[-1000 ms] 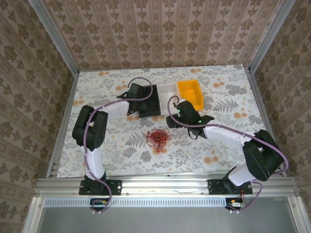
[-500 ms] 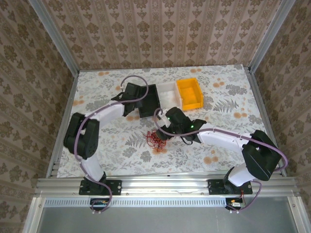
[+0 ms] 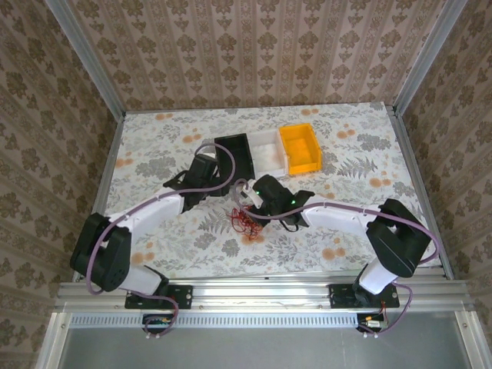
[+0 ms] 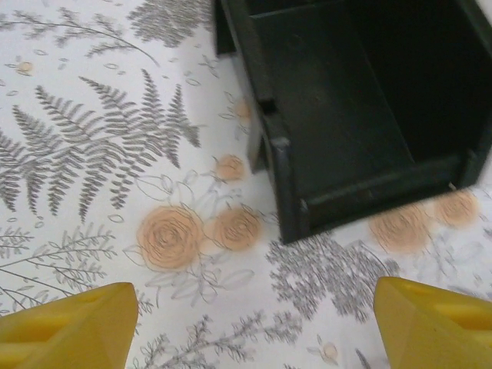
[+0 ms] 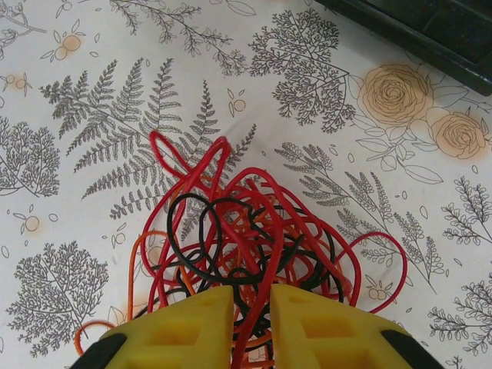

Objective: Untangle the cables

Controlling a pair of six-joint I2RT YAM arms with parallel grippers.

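The cables (image 3: 246,222) lie as a loose tangle of thin red, orange and black wires (image 5: 247,227) on the flowered tablecloth, near the table's middle. My right gripper (image 3: 248,202) is down on the tangle's far side. Its yellow fingers (image 5: 178,330) stand close together with a red wire pinched in the narrow gap, so my right gripper (image 5: 252,309) is shut on the cables. My left gripper (image 3: 209,171) hovers just left of and in front of the black bin (image 3: 234,156). In the left wrist view my left gripper (image 4: 250,323) is wide open over bare cloth, nothing between its fingers.
Three bins stand in a row at the back: the black bin (image 4: 346,115), a white bin (image 3: 265,149) and a yellow bin (image 3: 301,147). The black bin's near corner is close ahead of my left gripper. Patterned walls enclose the table.
My right gripper swung left, came down onto the tangle and closed on it. My left gripper opened and pulled back out of the black bin toward the near left.
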